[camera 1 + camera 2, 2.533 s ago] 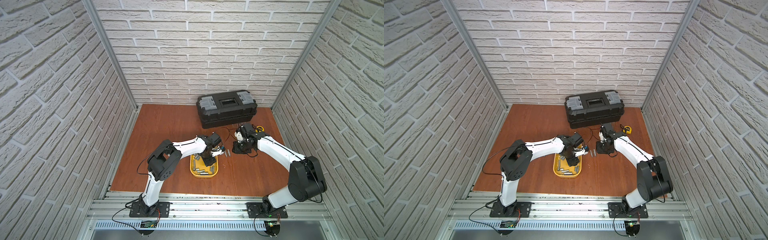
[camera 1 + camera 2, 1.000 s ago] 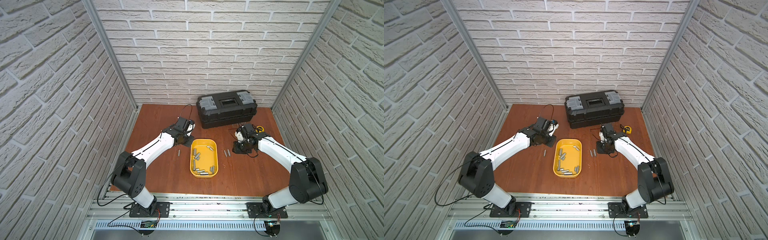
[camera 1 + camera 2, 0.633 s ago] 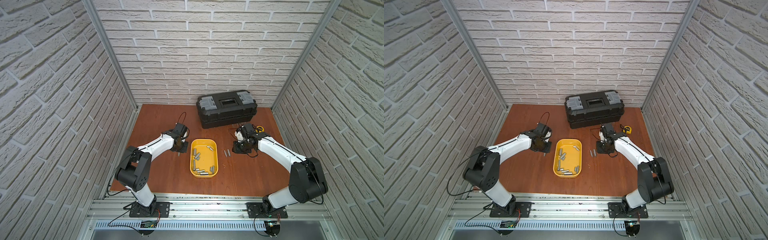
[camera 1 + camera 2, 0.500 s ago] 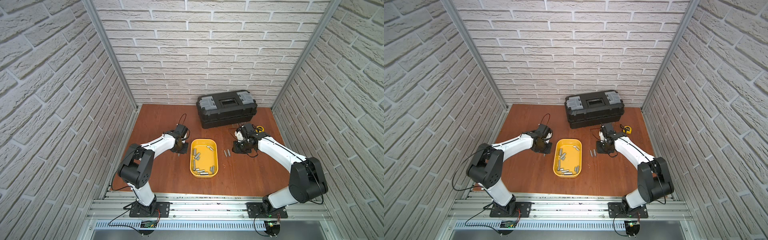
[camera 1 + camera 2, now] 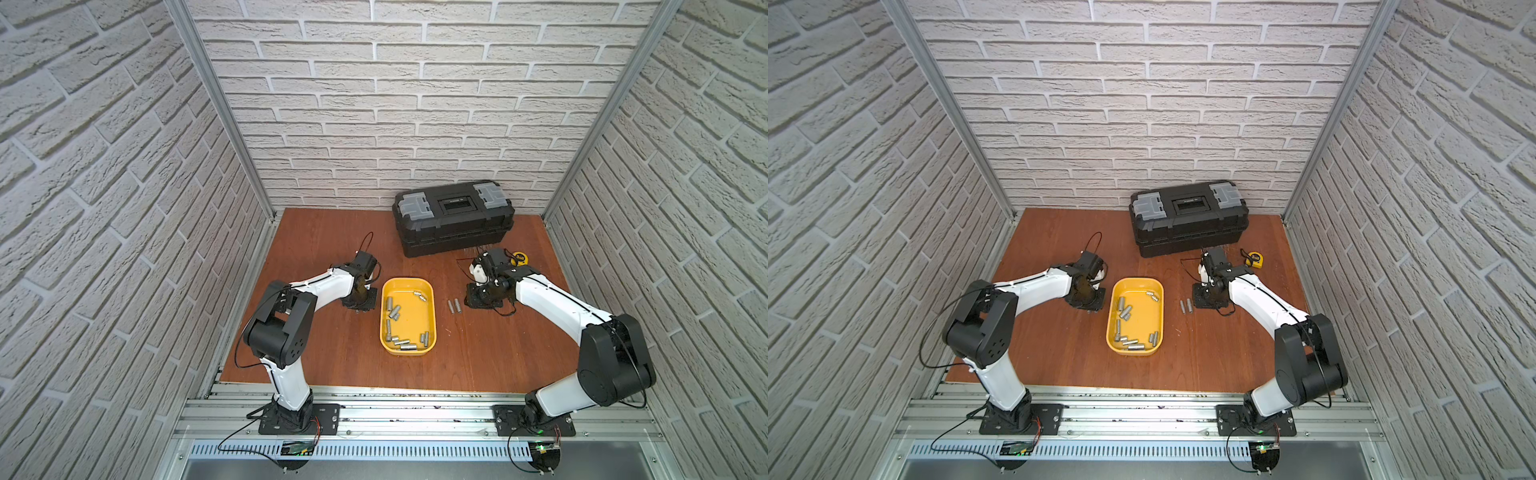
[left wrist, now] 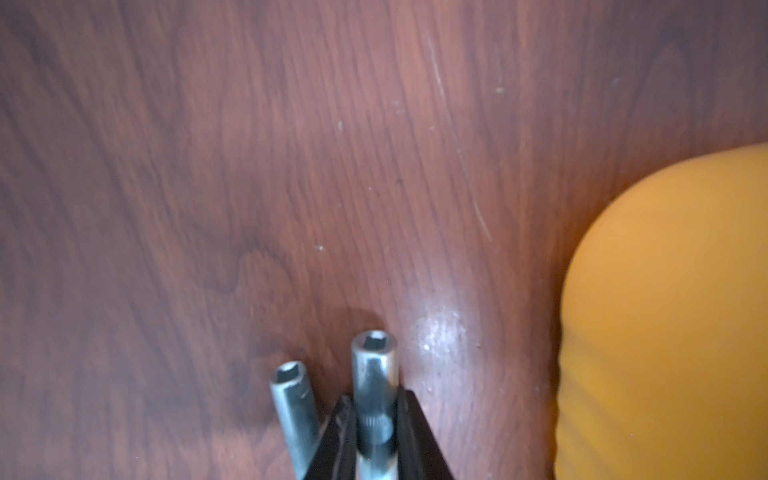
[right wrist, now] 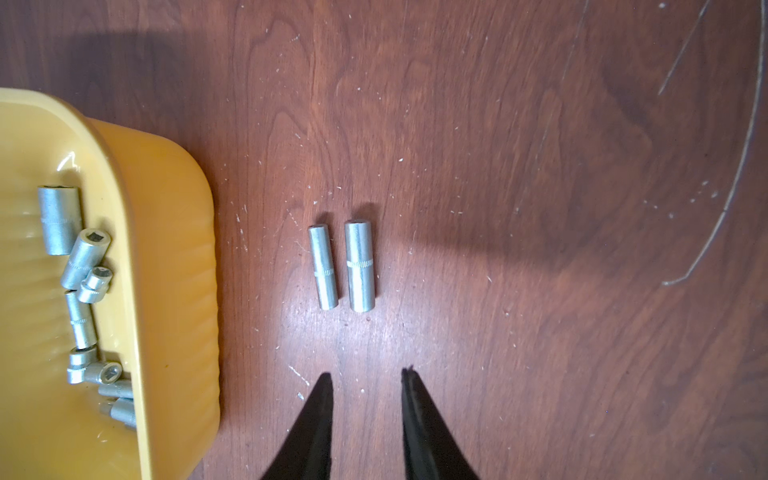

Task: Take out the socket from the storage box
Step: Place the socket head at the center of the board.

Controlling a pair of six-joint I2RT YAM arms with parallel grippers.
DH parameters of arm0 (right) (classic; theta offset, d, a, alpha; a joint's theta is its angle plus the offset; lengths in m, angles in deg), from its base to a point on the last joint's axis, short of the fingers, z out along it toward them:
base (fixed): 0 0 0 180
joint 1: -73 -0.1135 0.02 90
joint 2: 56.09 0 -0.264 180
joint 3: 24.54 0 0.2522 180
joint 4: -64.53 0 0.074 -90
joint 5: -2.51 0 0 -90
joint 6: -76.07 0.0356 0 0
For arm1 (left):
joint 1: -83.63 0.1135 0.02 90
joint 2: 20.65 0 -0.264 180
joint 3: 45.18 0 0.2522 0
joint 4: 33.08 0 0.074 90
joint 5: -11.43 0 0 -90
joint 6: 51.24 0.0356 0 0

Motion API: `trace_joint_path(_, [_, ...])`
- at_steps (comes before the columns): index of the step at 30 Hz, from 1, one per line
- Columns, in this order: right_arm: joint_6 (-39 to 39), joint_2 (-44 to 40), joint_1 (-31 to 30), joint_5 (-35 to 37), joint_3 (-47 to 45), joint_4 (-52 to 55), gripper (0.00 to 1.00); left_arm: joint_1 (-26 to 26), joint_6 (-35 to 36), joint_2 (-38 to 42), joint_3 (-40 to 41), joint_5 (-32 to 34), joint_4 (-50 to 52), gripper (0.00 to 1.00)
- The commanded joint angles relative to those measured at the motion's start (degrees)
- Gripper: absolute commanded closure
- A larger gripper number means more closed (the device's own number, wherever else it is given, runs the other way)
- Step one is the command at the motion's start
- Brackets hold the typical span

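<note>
The storage box (image 5: pixel 407 281) is a yellow tub at mid-table holding several silver sockets (image 5: pixel 394 312). My left gripper (image 6: pixel 374 400) is low over the wood just left of the tub, shut on a silver socket (image 6: pixel 374 363) that points out past its fingertips. A second socket (image 6: pixel 291 395) lies on the table right beside it. My right gripper (image 7: pixel 366 378) is open and empty, low over the table right of the tub (image 7: pixel 166 249). Two sockets (image 7: pixel 323 268) (image 7: pixel 360 266) lie side by side just ahead of its tips.
A large black toolbox (image 5: pixel 453 216) with grey latches stands against the back wall. A small yellow tape measure (image 5: pixel 519 258) lies behind the right wrist. Brick walls close both sides. An aluminium rail runs along the front edge.
My left arm has swung from over the tub to its left side and come down to the table with the socket. The right arm has not moved.
</note>
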Motion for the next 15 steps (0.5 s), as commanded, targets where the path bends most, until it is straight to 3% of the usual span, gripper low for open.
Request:
trace_joint_path(1, [0.34, -0.19, 0.26, -0.54, -0.29, -0.70, 0.70, 0.07, -0.41, -0.71, 0.97, 0.15, -0.29, 0.78])
trace_joint_path(15, [0.29, -0.44, 0.24, -0.39, -0.05, -0.55, 0.70, 0.00, -0.07, 1.95, -0.14, 0.44, 0.75, 0.68])
